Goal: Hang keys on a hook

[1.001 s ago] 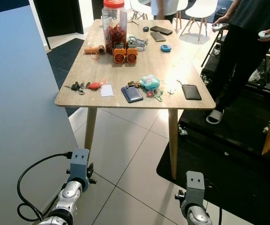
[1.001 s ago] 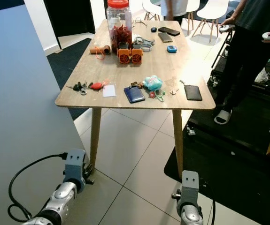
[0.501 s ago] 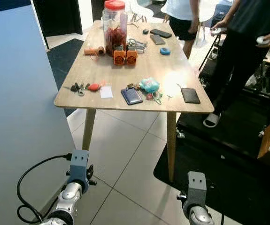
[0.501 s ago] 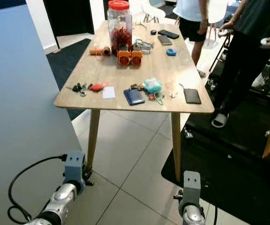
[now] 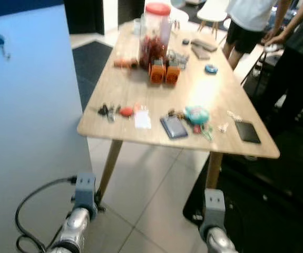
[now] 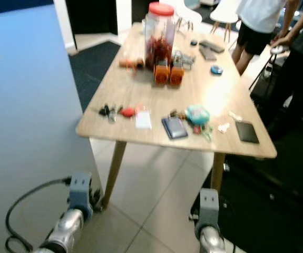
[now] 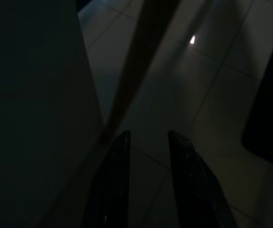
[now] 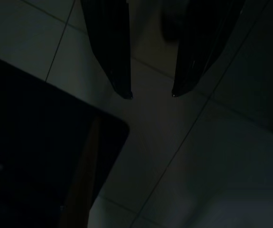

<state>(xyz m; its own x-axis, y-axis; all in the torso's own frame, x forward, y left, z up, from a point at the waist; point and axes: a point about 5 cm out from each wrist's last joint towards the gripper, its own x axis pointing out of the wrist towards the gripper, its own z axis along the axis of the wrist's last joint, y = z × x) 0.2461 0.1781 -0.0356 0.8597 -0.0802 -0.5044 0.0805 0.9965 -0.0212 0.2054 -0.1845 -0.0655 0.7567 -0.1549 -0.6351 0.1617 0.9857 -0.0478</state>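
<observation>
- A red-lidded jar (image 5: 154,30) of red contents stands on the wooden table (image 5: 140,84); keys (image 5: 106,110) lie near its edge.
- Left gripper (image 7: 148,135) and right gripper (image 8: 150,95) hang parted, holding nothing, over dim floor.
- Head views are blurred.

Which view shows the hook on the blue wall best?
Left eye view: the hook hangs well inside the picture on the blue wall, though blurred. The right eye view catches it at the picture's very edge. Both wrist views are dark and look down at floor tiles.
</observation>
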